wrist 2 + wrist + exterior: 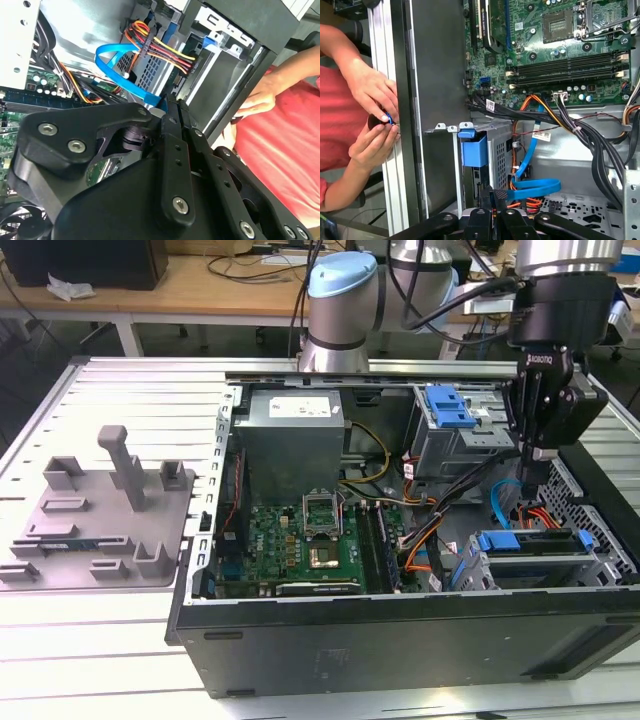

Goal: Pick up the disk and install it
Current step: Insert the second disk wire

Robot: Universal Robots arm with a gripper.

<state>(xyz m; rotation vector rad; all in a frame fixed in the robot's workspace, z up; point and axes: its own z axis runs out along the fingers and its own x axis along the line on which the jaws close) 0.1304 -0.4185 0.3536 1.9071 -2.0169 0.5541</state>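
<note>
Disk (530,543) sits flat in the drive cage at the front corner of the open computer case (400,640), on the exterior view's right, its blue rail frame showing along the top edge. Pincer (531,472) hangs just above it with fingers pressed together and nothing held (same closed stance in both wrist views), a loose blue ribbon cable (125,70) beside it. A person's hands (375,120) work outside the case wall; grey fixture tray (100,510) lies on the worktop (90,640), well apart.
</note>
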